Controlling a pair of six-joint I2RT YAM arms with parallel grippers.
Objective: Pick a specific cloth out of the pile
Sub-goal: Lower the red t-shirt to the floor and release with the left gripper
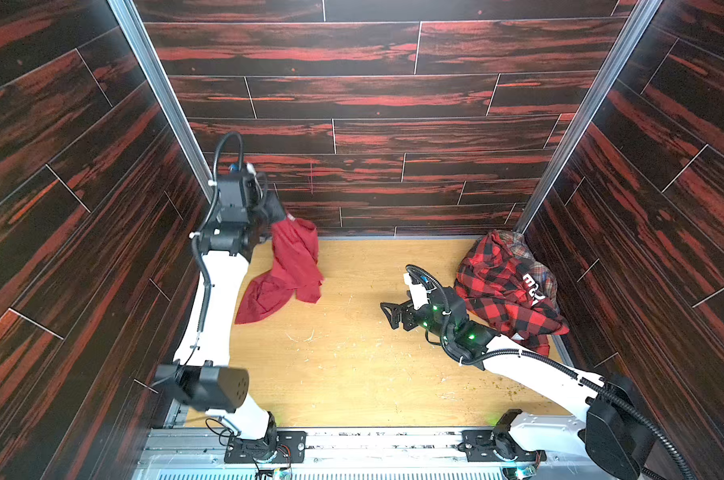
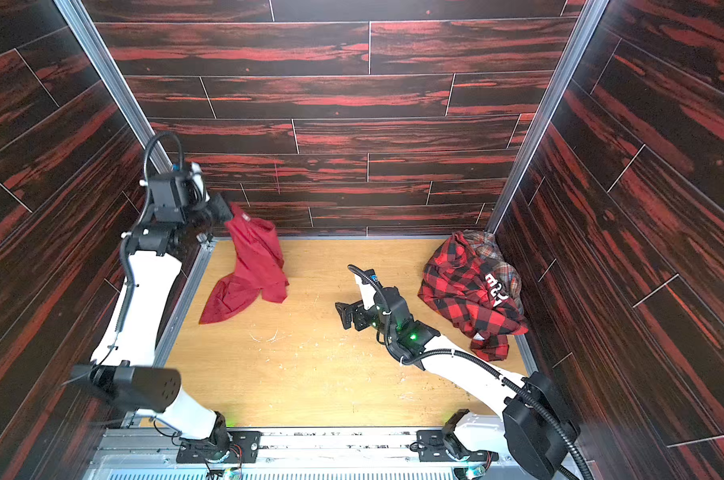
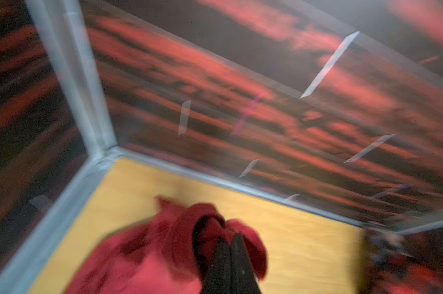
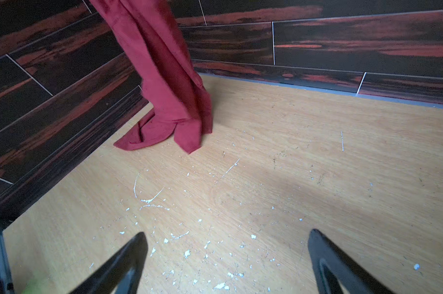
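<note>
Your left gripper [image 1: 284, 217] is clamped on the cloth [image 1: 287, 266], its black fingers [image 3: 237, 254] pressed together with a bunch of fabric between them; that wrist view is blurred. The cloth is plain dark red, thin and soft, with no print. It hangs in long loose folds above the far left corner of the desk [image 1: 352, 374]. Its lower end [image 4: 164, 127] lies crumpled flat on the wood beside the left wall.

Your right gripper [image 4: 226, 234] stands wide apart and empty, low over the middle of the desk, just beside the pile [image 1: 505, 291]. The pile sits heaped in the far right corner. Most of it is a red-and-black checked shirt [image 2: 460, 282], with a dark piece [image 1: 532, 286] carrying white letters, only partly showing and not readable as a word. A faded plaid piece [image 1: 518, 245] sits at the back.

The desk is pale wood grain, scratched and scattered with white flecks [image 4: 187, 253]. The walls [image 1: 372, 95] are dark planks streaked red with thin white joints. Metal posts [image 1: 160, 95] stand in the far corners.
</note>
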